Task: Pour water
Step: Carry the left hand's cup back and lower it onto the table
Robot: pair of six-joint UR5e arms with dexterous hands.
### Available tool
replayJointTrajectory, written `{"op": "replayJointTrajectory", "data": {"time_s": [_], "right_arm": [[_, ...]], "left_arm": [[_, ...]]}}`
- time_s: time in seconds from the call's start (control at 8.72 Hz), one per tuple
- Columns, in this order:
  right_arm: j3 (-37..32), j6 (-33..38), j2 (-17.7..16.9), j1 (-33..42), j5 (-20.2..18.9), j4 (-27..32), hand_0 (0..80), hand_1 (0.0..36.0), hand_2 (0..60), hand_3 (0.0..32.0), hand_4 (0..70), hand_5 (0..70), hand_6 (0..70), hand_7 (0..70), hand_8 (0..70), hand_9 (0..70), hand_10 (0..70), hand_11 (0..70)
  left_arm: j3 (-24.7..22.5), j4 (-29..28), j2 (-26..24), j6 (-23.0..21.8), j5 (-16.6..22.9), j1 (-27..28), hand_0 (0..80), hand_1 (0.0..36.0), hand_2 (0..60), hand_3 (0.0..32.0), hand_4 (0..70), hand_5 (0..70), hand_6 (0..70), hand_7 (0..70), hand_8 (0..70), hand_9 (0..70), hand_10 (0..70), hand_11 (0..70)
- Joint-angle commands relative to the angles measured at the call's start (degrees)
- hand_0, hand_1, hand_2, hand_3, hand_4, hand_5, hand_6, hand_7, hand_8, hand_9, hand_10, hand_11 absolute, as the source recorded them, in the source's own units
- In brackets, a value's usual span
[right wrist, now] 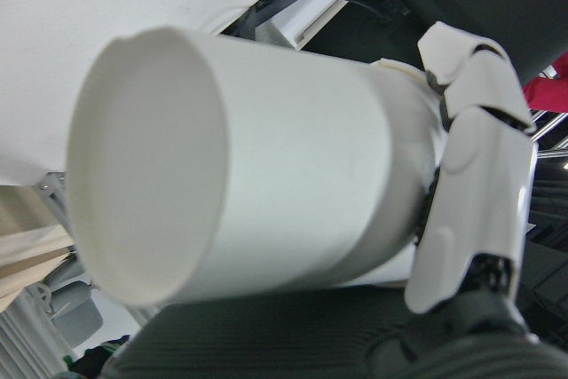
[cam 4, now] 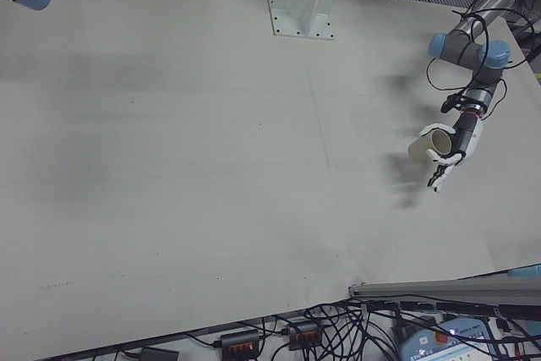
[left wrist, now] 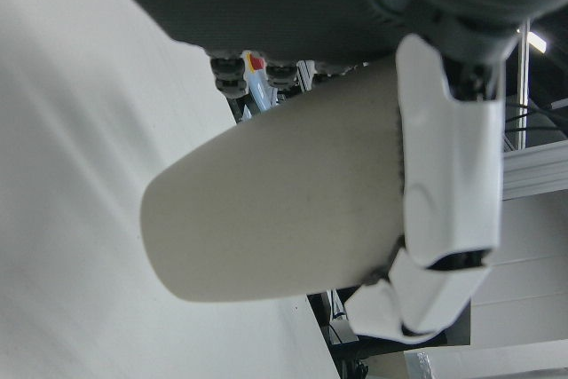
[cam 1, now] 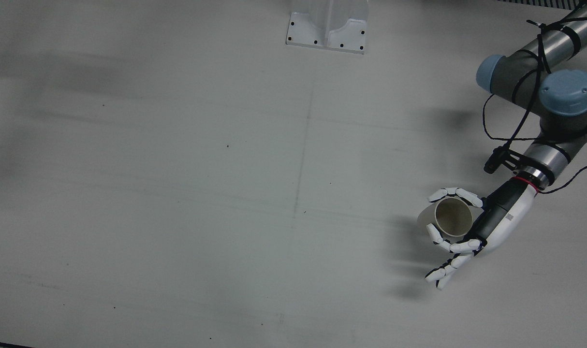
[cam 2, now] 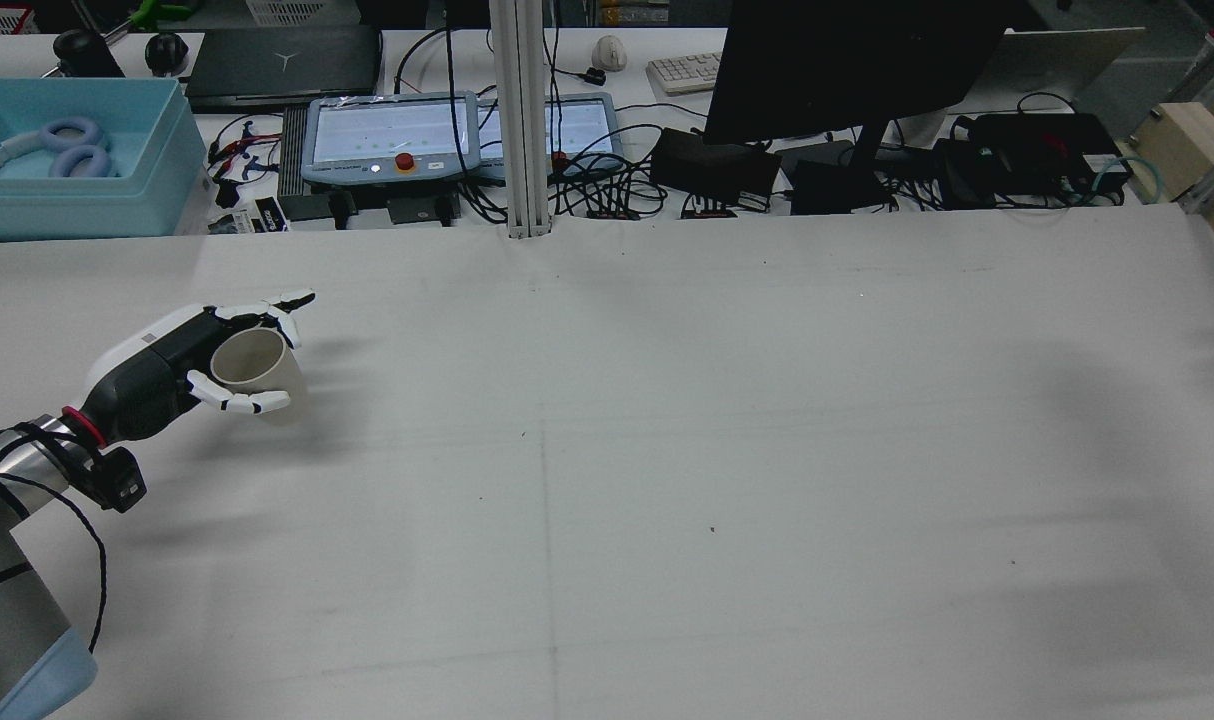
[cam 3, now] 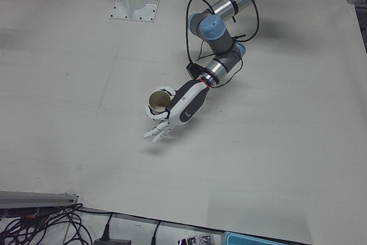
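My left hand [cam 1: 472,227] is wrapped around a beige paper cup [cam 1: 450,217], fingers [cam 1: 455,192] curled over its rim side and wall, with the lower fingers stretched loose below it. The cup is roughly upright above the desk [cam 1: 226,193], its open mouth turned up toward the front camera, and nothing can be seen inside it. My left forearm [cam 3: 221,64] bends down from the elbow, wrist angled toward the desk's left half. My right hand [right wrist: 470,184] clasps a white cup [right wrist: 231,166], seen only by its own camera, lying sideways with its base toward the lens; its place over the desk I cannot tell.
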Motion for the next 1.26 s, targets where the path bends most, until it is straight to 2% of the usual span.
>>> {"op": "replayJointTrajectory", "data": {"time_s": [0.0, 0.11, 0.23, 0.46, 0.57, 0.69, 0.8, 0.92, 1.03, 1.15], "right_arm": [[-16.66, 0.01, 2.22, -0.91, 2.48, 10.24, 49.8, 3.2, 0.0, 0.0, 12.3, 15.6, 9.1, 10.9, 15.6, 12.3, 6.6, 10.2], [-20.61, 0.27, 4.49, -0.92, 2.48, 12.01, 47.7, 1.0, 0.0, 0.0, 7.4, 11.2, 3.4, 3.1, 8.4, 1.4, 0.0, 0.0], [-22.31, 0.36, 6.95, -1.00, 2.39, 12.03, 47.7, 1.8, 0.0, 0.0, 7.6, 10.4, 3.8, 3.7, 6.7, 0.2, 0.0, 0.0], [-21.36, 0.45, 7.06, -1.79, 2.39, 12.03, 47.5, 2.2, 0.0, 0.0, 3.4, 6.9, 1.1, 0.8, 3.7, 0.0, 0.0, 0.0], [-21.36, 2.11, 7.15, -1.88, 2.39, 11.94, 46.9, 1.0, 0.0, 6.2, 0.0, 4.3, 0.0, 0.0, 4.3, 0.0, 0.0, 0.0], [-21.36, 2.82, 7.06, -2.14, 2.39, 11.94, 46.6, 0.0, 0.0, 13.8, 0.0, 1.9, 0.0, 0.0, 4.6, 0.0, 0.0, 0.0], [-21.36, 2.91, 7.06, -2.15, 2.39, 11.94, 46.6, 0.3, 0.0, 14.2, 0.0, 2.2, 0.0, 0.0, 5.0, 0.0, 0.0, 0.0], [-21.36, 2.91, 7.06, -2.41, 2.39, 11.94, 46.5, 0.6, 0.0, 13.0, 0.0, 2.5, 0.0, 0.0, 5.0, 0.0, 0.0, 0.0], [-21.27, 3.00, 7.06, -2.50, 2.39, 11.94, 46.6, 1.1, 0.0, 12.8, 0.0, 3.3, 0.0, 0.0, 5.3, 0.0, 0.0, 0.0], [-21.27, 3.00, 7.06, -2.50, 2.39, 11.94, 46.7, 1.4, 0.0, 12.6, 0.0, 3.7, 0.0, 0.0, 5.5, 0.0, 0.0, 0.0]], "left_arm": [[5.02, -6.86, 3.65, 0.66, 0.07, -2.22, 61.6, 33.5, 60.0, 0.0, 62.7, 70.0, 8.7, 11.4, 5.8, 0.8, 5.0, 9.1], [6.79, -9.24, 4.69, 1.27, 0.07, -2.65, 61.7, 33.1, 60.0, 0.0, 62.1, 70.0, 8.3, 11.2, 5.7, 0.8, 4.9, 9.0], [7.94, -11.78, 5.23, 2.76, 0.07, -4.14, 61.0, 32.3, 58.6, 0.0, 60.5, 70.0, 7.6, 10.5, 5.6, 0.7, 4.9, 8.9], [9.26, -15.40, 8.99, 2.86, 0.07, -5.55, 61.4, 31.9, 56.6, 0.0, 60.2, 70.0, 7.9, 10.9, 5.7, 0.7, 5.0, 9.0], [9.70, -17.50, 11.01, 4.17, 0.16, -6.60, 61.5, 30.8, 52.0, 0.0, 59.8, 70.0, 7.9, 10.8, 5.8, 0.7, 4.9, 8.8], [10.40, -18.65, 12.16, 4.62, 0.16, -7.66, 61.0, 27.8, 40.4, 0.0, 57.5, 70.0, 8.0, 10.3, 6.4, 0.6, 4.2, 7.8], [13.19, -20.93, 13.05, 4.88, 0.51, -8.36, 61.3, 26.7, 35.9, 0.0, 56.7, 70.0, 8.4, 10.0, 6.8, 0.6, 3.9, 7.2], [15.66, -22.52, 13.14, 5.41, 1.12, -8.63, 60.4, 25.8, 34.9, 0.0, 56.6, 70.0, 8.6, 10.0, 6.9, 0.6, 4.1, 7.4], [16.12, -22.79, 13.49, 7.76, 1.39, -8.89, 60.4, 25.1, 32.5, 0.0, 56.1, 70.0, 8.6, 9.9, 7.1, 0.5, 3.8, 6.9], [16.12, -23.06, 13.58, 8.57, 2.43, -9.59, 60.4, 20.5, 13.1, 0.0, 53.1, 70.0, 8.3, 9.7, 7.2, 0.5, 3.1, 5.7]]}}
